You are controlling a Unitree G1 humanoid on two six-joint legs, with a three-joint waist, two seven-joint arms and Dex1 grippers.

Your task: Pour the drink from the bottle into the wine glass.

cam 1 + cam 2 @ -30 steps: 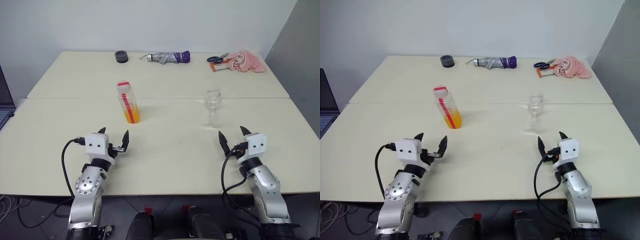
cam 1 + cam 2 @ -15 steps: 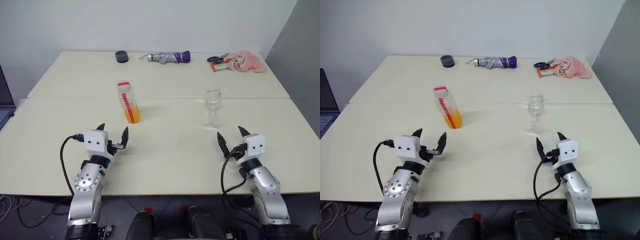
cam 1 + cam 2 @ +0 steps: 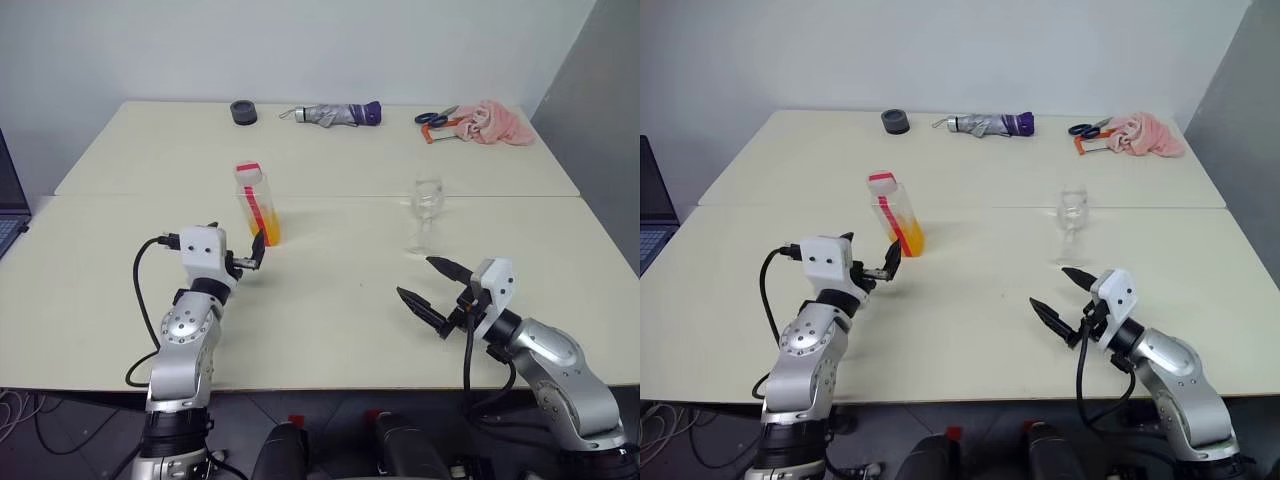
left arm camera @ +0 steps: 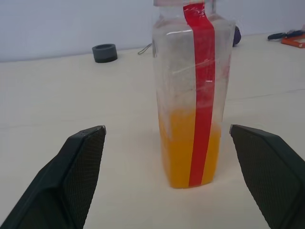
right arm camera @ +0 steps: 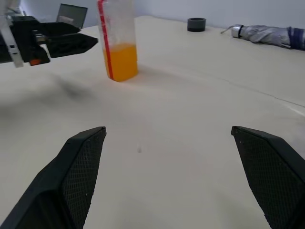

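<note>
Standing upright on the tabletop [image 3: 330, 300], long axis vertical, red cap up: bottle [image 3: 256, 205] at about 11 o'clock of centre, drink [image 4: 188, 145] filling its lower part. Wine glass [image 3: 426, 214] upright at about 2 o'clock, stem vertical. Left tool [image 3: 238, 255] released, spread wide, just short of the bottle. Right tool [image 3: 428, 284] released, spread wide, aimed toward 10 o'clock, near the glass.

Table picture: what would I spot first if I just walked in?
Probably the bottle with its red stripe and orange drink, standing left of the table's middle. The left gripper is right in front of it, fingers open. The clear wine glass stands over to the right, and the right gripper, open too, points diagonally across the table in front of it.
</note>
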